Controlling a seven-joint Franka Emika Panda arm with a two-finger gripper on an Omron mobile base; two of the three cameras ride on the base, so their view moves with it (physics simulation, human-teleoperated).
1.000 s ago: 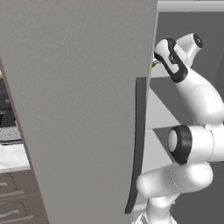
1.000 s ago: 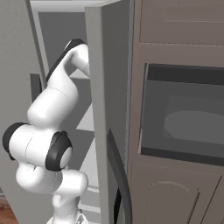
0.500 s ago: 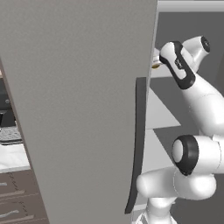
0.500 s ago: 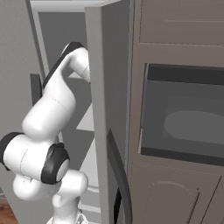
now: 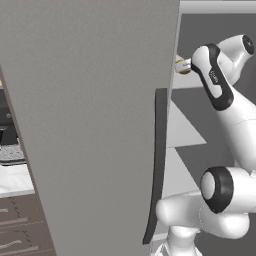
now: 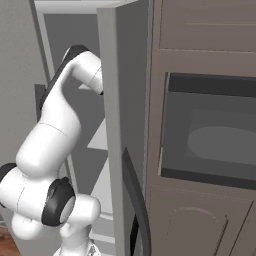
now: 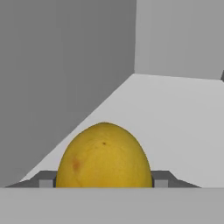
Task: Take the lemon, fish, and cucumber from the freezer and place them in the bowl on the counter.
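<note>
Hand view: lemon (image 7: 104,156) upright between end effector (image 7: 103,180) fingers; held.

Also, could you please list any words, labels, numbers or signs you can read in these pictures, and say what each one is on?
None can be read.
A small pale marking on the dark band of the arm in the left base view is too small and blurred to make out.
The freezer door and the lemon carry no text.

Flat, even rendered light with no visible source fills all three views, moderately bright and free of glare. The freezer (image 5: 100,125) door is a uniform matte grey, its pale shelves (image 5: 182,130) carry only soft shading, and the lemon (image 7: 104,156) shows gentle shading with no sharp highlight. Edges look slightly soft and pixelated, without lens distortion.
</note>
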